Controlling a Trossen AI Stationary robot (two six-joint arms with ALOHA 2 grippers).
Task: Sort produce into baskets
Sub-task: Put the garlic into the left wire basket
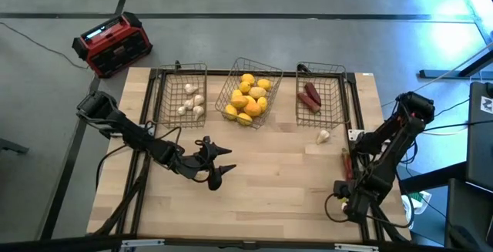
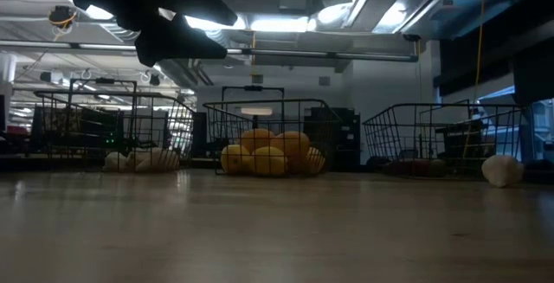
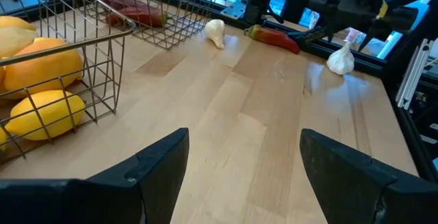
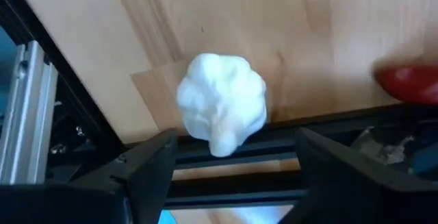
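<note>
White bulb (image 4: 222, 114) sits at the counter (image 1: 269, 175) right edge against the black frame rail, between the open fingers of the right end effector (image 4: 233, 176), not yet gripped. Risk: closing could nudge it off the edge or pinch the rail. Left end effector (image 1: 219, 167) open, mid-counter. Baskets (image 1: 245, 92) along the far side; another bulb (image 1: 323, 136) loose.

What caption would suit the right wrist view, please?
Open right gripper poised over a white garlic bulb at the table's edge.
</note>
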